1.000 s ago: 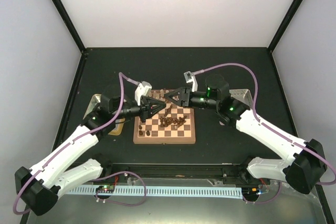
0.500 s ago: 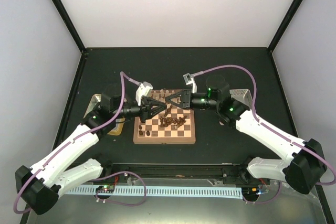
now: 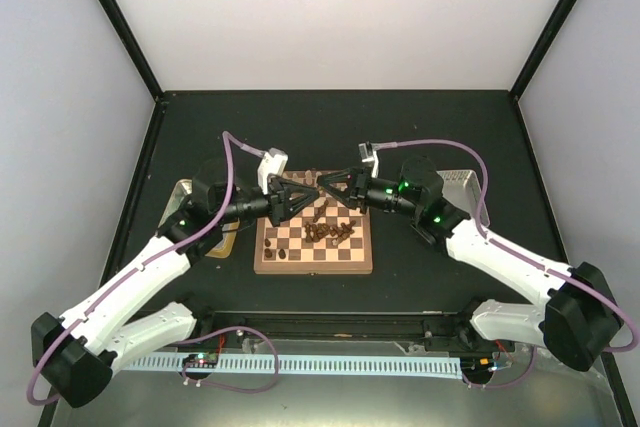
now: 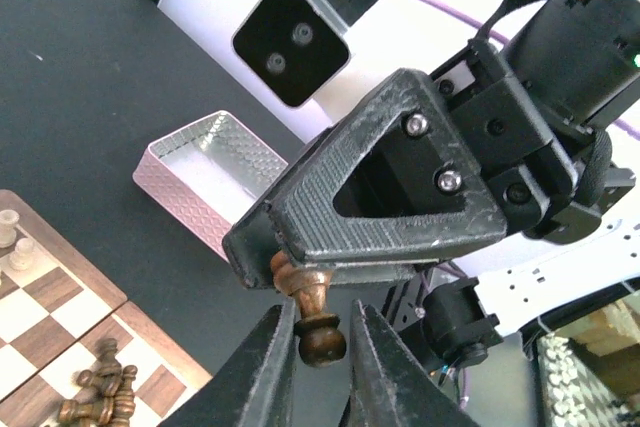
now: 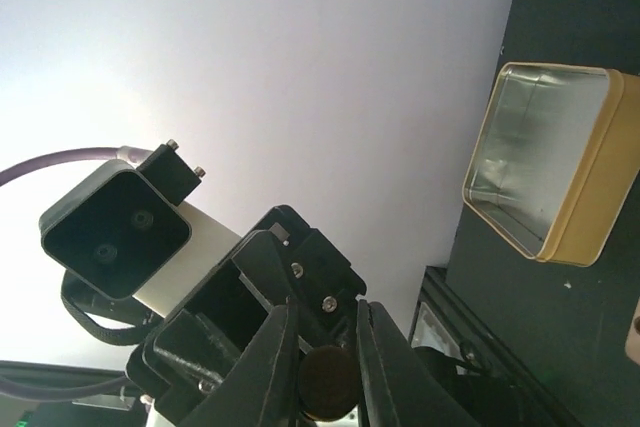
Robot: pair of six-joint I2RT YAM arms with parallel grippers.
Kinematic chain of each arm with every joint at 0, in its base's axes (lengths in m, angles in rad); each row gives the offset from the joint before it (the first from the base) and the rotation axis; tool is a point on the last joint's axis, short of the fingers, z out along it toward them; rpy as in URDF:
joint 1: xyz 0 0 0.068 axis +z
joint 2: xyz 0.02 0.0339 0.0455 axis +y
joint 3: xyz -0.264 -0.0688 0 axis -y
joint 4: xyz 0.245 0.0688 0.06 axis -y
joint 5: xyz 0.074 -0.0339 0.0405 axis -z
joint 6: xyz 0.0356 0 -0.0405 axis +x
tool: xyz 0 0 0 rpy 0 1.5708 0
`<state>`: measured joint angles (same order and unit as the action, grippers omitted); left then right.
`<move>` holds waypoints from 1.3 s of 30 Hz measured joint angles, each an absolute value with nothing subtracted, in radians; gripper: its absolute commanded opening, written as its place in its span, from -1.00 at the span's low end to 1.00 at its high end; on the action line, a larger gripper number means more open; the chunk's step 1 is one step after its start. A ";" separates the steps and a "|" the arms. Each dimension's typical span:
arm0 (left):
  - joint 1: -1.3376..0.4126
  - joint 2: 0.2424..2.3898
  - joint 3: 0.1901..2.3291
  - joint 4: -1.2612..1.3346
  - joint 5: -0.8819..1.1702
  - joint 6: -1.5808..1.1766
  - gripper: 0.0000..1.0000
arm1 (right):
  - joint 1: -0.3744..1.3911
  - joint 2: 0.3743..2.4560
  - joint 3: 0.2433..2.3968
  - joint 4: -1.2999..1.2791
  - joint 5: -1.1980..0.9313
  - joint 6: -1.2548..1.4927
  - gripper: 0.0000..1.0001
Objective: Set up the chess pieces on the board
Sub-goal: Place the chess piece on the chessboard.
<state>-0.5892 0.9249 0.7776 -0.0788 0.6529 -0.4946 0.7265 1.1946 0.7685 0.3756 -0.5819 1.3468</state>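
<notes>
**A:** Start on the left. What has that arm got?

**B:** The left hand [image 4: 322, 322] is clenched on the round head of a dark piece [image 4: 312, 297]. It holds the piece in the air above the far edge of the board [image 3: 268, 265], not on any square.

**A:** How will it handle?

**B:** I judge it light and stiff: turned wood with a smooth finish, so it may swivel or slip between flat fingers. The wide foot, or the waist just above it, looks the surest hold. The head is small and round.

**A:** And moving right?

**B:** The right hand [image 5: 323, 312] is pinched on the same piece from the other end, at its foot. Both hands grip it at once.

**A:** The other men?

**B:** A heap of dark pieces [image 3: 330, 232] lies jumbled on the board's middle squares. The left wrist view shows pale pieces [image 4: 12, 237] standing near a corner.

**A:** What differs from a second ago?

**B:** Then the right hand was already close to the left. Now the two are tip to tip. The heap has not shifted.
</notes>
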 measured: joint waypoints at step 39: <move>-0.582 1.161 1.020 -0.791 0.315 -0.316 -0.97 | 0.711 0.985 0.698 -0.147 -0.122 1.185 0.23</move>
